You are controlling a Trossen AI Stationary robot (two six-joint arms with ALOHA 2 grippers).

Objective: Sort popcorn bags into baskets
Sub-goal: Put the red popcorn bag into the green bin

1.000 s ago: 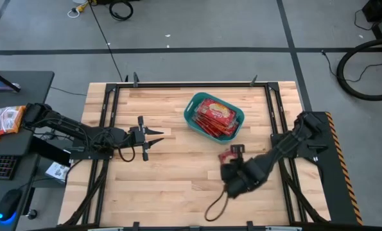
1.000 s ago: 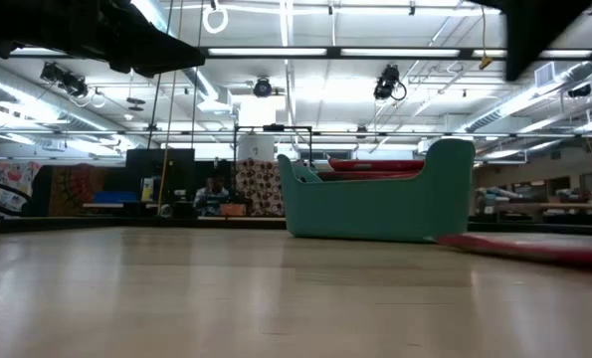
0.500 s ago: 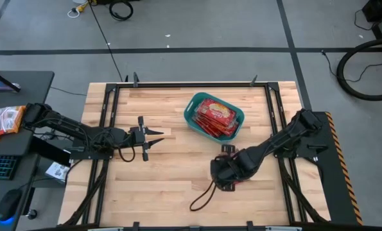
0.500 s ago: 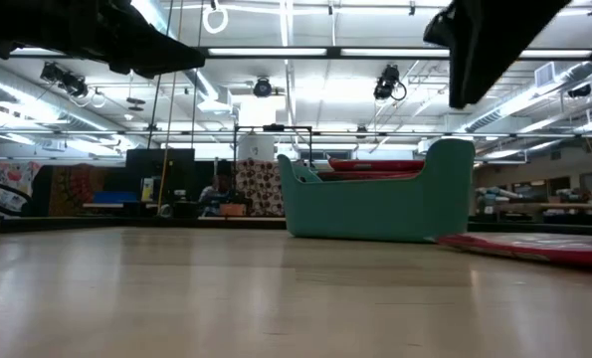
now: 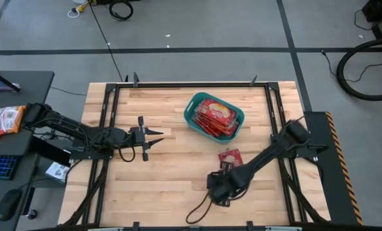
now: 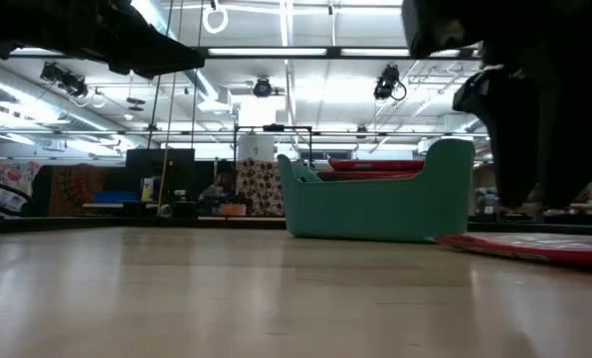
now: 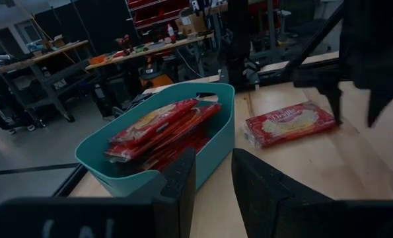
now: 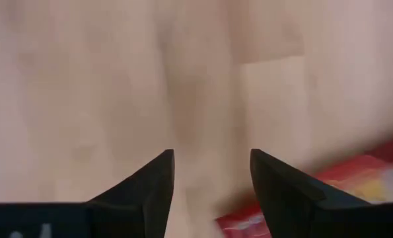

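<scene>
Swinging away from the teal basket (image 5: 214, 116) goes the right arm: a second ago it sat over the loose popcorn bag, and now the right gripper (image 5: 217, 187) hangs over bare bench (image 5: 171, 186), beyond that bag on the side away from the basket. Its fingers stand apart with nothing between them, only wood and a red corner showing past them in the right wrist view. Progress looks strong: the basket holds a stack of popcorn bags (image 5: 215, 117), and one stray popcorn bag (image 5: 230, 156) lies flat on the bench just beside the basket, not touching it. That one looks like the last job left. The left gripper (image 5: 153, 136) waits well off from the basket, fingers spread, holding nothing.
</scene>
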